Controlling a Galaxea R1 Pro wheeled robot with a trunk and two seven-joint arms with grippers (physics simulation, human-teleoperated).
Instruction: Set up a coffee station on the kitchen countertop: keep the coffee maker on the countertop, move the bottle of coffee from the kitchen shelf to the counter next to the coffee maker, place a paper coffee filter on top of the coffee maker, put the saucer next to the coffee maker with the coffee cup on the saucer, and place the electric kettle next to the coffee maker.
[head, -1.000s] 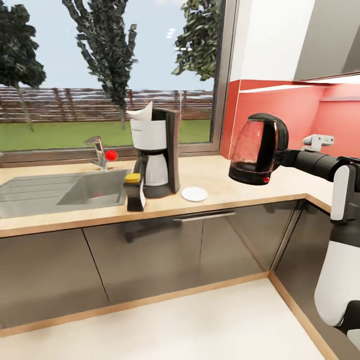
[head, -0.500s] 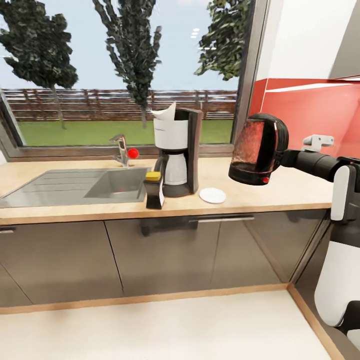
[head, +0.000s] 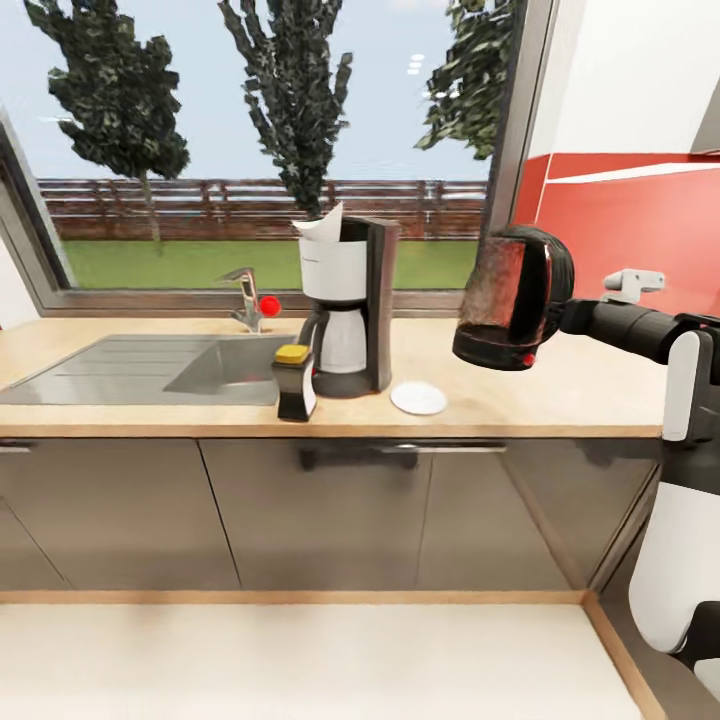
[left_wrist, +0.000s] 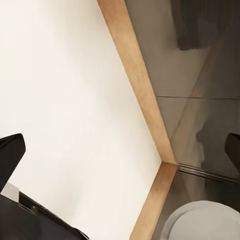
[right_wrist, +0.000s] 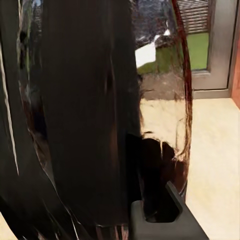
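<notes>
On the worktop (head: 560, 395), from left to right, stood the bottle of coffee (head: 295, 382), the coffee maker (head: 346, 305) with the paper coffee filter (head: 321, 224) on top, and the saucer (head: 418, 398). The small brand text on its white housing was too small to read. The right claw (head: 566, 312) gripped the electric kettle (head: 512, 297) by the handle, lifted above the worktop, right of the saucer. The left claw's (left_wrist: 120, 150) fingertips (left_wrist: 10, 150) stood apart, holding nothing.

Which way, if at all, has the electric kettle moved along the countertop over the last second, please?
Yes. The electric kettle has shifted left: the gap between it and the saucer and the coffee maker has narrowed.
</notes>
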